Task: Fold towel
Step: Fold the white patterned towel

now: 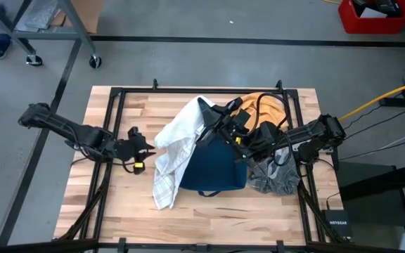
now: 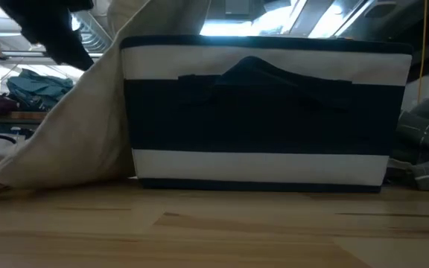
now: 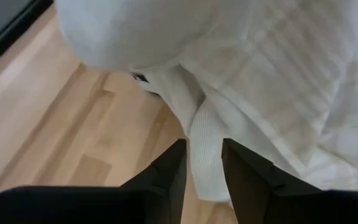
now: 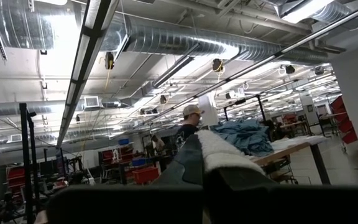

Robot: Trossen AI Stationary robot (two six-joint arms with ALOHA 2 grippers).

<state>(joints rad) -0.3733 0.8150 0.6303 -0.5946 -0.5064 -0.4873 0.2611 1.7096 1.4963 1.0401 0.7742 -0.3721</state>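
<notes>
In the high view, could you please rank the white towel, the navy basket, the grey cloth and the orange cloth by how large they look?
1. white towel and navy basket: about alike, each partly covered, so I won't rank them.
2. grey cloth.
3. orange cloth, partly hidden by the right arm.

Only one piece of writing can be made out: in the high view, a small black box at the tabletop's near right corner carries white lettering that looks like "NETGEAR", though it is small and not fully sure. The striped bin, the cloths and the room behind show no legible words, numbers or signs in any view.
</notes>
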